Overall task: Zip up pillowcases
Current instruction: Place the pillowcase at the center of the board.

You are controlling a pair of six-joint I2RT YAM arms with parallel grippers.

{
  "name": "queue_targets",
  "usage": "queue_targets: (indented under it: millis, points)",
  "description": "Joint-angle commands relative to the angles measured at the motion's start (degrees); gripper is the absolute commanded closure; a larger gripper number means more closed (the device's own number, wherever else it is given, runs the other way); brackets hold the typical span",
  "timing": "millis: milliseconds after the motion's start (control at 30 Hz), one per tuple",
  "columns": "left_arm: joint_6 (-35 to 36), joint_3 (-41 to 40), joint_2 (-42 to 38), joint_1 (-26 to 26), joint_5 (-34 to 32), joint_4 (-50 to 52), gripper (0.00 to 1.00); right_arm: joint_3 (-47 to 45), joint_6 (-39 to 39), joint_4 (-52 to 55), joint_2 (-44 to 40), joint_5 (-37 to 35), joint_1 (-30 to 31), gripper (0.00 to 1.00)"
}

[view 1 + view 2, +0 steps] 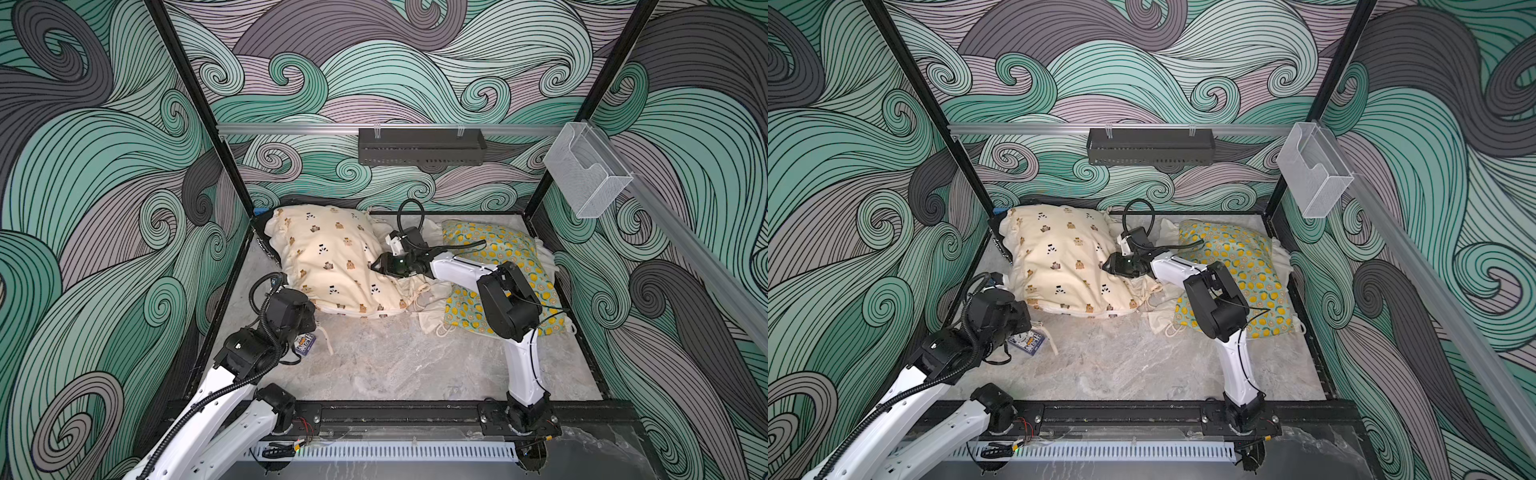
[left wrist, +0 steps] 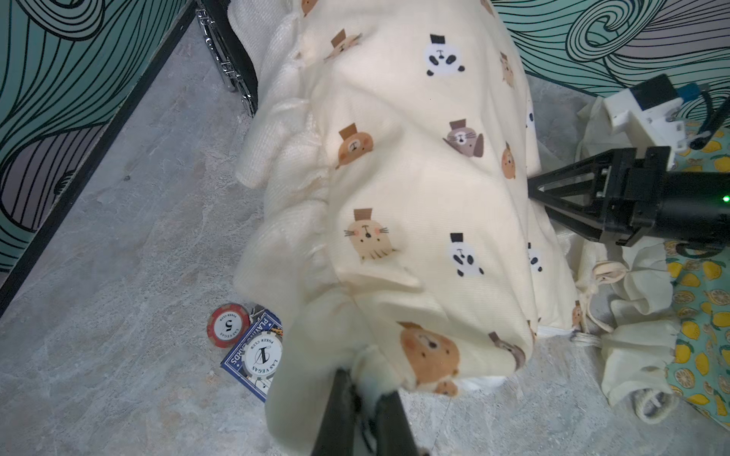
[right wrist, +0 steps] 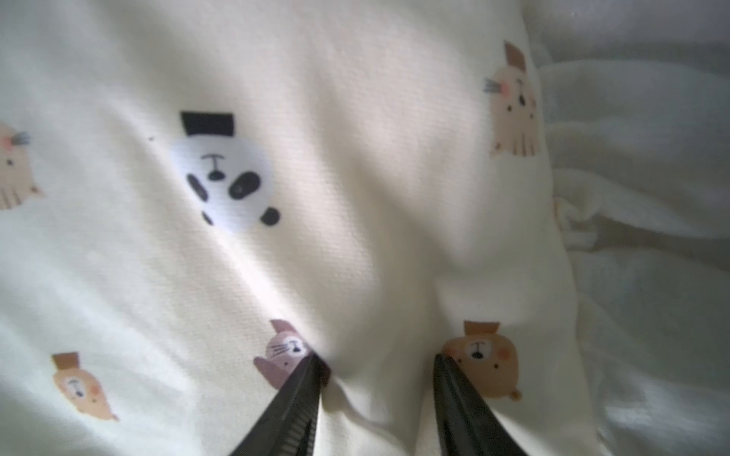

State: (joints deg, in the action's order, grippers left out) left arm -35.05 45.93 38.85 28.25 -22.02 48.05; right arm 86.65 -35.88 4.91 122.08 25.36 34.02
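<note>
Top views both show the bear pillowcase [image 1: 332,257] lying stuffed at the far left of the table [image 1: 395,361], its ruffle meeting that of the lemon pillowcase [image 1: 515,249] at the far right; on the left wrist view the left gripper [image 2: 365,389] is clamped on the bear pillowcase's ruffled corner; on the right wrist view the right gripper [image 3: 379,363] stands jaws apart, fingertips [image 3: 316,367] pressed into the bear print, a ridge of cloth between them; a pack of playing cards [image 2: 256,355] and a red poker chip [image 2: 228,324] lie just beside that corner.
</note>
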Motion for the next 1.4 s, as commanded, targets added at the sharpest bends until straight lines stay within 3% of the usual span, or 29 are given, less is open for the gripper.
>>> queue_targets:
  millis: [0,500,833,1233,1367]
  points:
    - [0.7,0.3,0.1,-0.3,0.0,-1.1,1.0,1.7,-0.2,-1.6,0.7,-0.9,0.5,0.61]
    - [2.2,4.0,0.2,-0.3,-0.4,0.3,1.0,1.7,-2.0,-3.3,-6.5,-1.3,1.2,0.99]
    - [4.2,11.5,2.7,-0.3,0.4,-0.4,1.0,-0.4,-2.4,-2.7,-20.4,-3.2,1.5,1.0]
    - [7.9,22.0,10.4,-0.3,3.6,-7.5,1.0,-5.4,1.9,1.7,-40.1,-16.8,0.0,1.0]
    - [7.4,21.2,14.5,-0.3,1.1,-9.8,1.0,-7.6,2.7,-0.2,-41.1,-19.5,-0.2,1.0]
